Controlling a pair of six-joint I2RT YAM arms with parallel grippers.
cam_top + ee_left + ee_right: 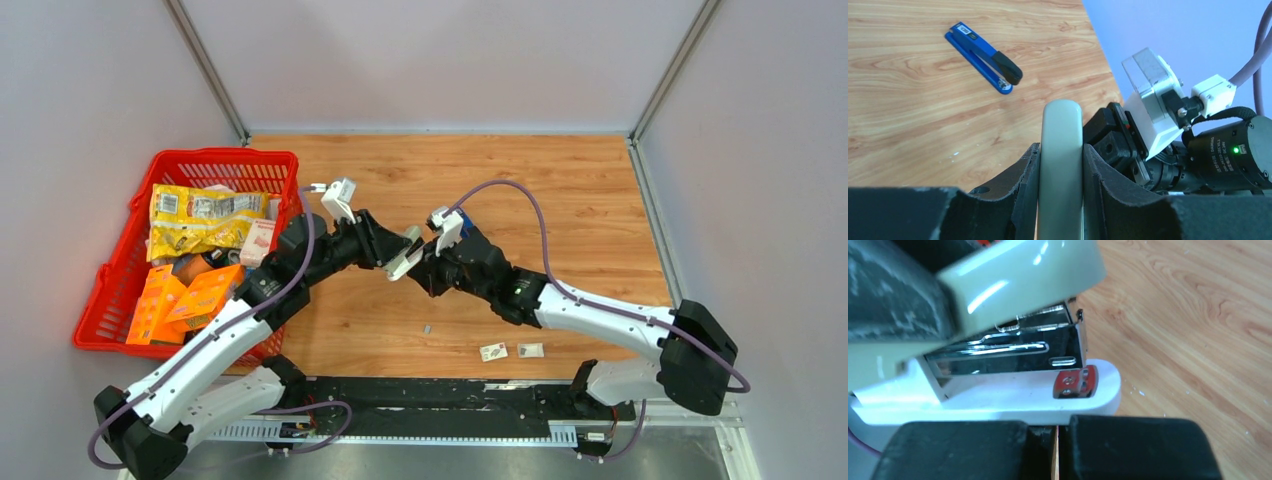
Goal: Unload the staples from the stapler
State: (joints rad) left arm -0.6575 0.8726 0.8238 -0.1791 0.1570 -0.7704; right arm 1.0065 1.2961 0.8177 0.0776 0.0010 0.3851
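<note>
Left tool (1060,155) around the stapler (998,405)

From above I get only a sliver of the pale grey plastic stapler (408,252); the rest is covered. My left wrist view cuts its lower length off at the bottom edge; the right wrist view loses its left end, blurred. Whether the chrome magazine (1003,357) holds staples I cannot tell. The grey speck (427,328) on the wooden table (560,180) is too small to name.
</note>
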